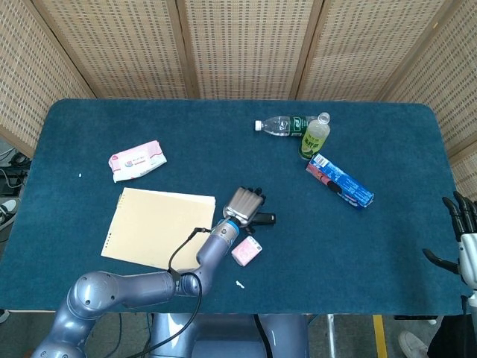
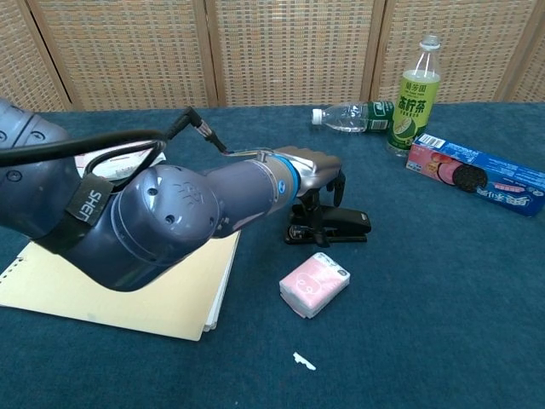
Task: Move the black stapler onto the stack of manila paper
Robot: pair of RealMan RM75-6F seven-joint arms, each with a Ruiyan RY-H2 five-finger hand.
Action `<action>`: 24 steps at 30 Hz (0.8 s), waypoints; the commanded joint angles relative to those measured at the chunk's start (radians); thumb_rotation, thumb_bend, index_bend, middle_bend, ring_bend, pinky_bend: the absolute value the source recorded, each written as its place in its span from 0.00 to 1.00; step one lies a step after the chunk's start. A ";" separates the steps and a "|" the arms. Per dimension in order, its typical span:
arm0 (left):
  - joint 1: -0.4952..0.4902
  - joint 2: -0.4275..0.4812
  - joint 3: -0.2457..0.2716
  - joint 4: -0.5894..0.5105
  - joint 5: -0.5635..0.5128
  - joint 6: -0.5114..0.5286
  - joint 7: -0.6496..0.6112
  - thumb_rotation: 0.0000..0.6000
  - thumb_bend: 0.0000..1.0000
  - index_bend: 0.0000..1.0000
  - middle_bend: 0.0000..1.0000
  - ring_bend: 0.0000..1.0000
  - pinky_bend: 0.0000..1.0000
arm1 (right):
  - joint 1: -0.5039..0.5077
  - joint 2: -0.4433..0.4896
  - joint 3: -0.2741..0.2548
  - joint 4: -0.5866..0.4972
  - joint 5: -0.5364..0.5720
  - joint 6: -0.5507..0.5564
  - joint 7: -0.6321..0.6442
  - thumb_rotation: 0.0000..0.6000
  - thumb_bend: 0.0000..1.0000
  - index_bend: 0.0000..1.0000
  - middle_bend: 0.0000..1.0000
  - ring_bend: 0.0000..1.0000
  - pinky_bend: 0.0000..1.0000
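black stapler (image 2: 339, 227) on table, under left robot hand (image 2: 317, 175) fingers

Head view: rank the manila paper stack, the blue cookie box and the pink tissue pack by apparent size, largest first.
1. manila paper stack
2. blue cookie box
3. pink tissue pack
All lie flat on the table at similar depth, so the ranking seems reliable.

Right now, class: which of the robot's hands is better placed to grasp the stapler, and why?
Left. The left hand is already over the black stapler; the right hand waits off the table's right edge.

It looks like a robot test room: a bench (image 1: 112, 127) with blue cloth stands before woven screens (image 1: 238, 45), with cables (image 1: 9, 175) on the floor at the left edge.
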State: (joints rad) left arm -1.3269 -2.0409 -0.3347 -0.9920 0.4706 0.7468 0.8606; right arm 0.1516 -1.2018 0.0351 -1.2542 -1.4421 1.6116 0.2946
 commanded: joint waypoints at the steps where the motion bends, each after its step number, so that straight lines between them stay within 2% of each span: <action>1: -0.010 -0.009 -0.002 0.019 -0.023 -0.019 0.003 1.00 0.00 0.33 0.21 0.27 0.32 | -0.003 0.000 0.004 0.001 -0.002 -0.002 -0.001 1.00 0.00 0.00 0.00 0.00 0.00; 7: -0.027 -0.010 0.001 0.042 -0.036 -0.040 0.004 1.00 0.00 0.35 0.22 0.29 0.32 | -0.008 0.000 0.015 0.001 -0.006 -0.010 -0.004 1.00 0.00 0.00 0.00 0.00 0.00; 16: -0.035 -0.033 0.014 0.084 -0.051 -0.060 -0.009 1.00 0.00 0.35 0.23 0.29 0.38 | -0.015 0.003 0.030 -0.002 -0.012 -0.013 -0.009 1.00 0.00 0.00 0.00 0.00 0.00; 20: -0.038 -0.049 0.013 0.105 -0.049 -0.061 -0.019 1.00 0.15 0.49 0.37 0.42 0.46 | -0.018 0.004 0.035 -0.004 -0.015 -0.014 -0.009 1.00 0.00 0.00 0.00 0.00 0.00; 24: -0.040 -0.065 0.018 0.129 -0.016 -0.041 -0.034 1.00 0.21 0.59 0.46 0.50 0.55 | -0.021 0.004 0.041 -0.004 -0.016 -0.020 -0.008 1.00 0.00 0.00 0.00 0.00 0.00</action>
State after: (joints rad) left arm -1.3656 -2.1002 -0.3203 -0.8710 0.4470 0.6986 0.8294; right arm 0.1309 -1.1980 0.0749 -1.2578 -1.4577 1.5922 0.2864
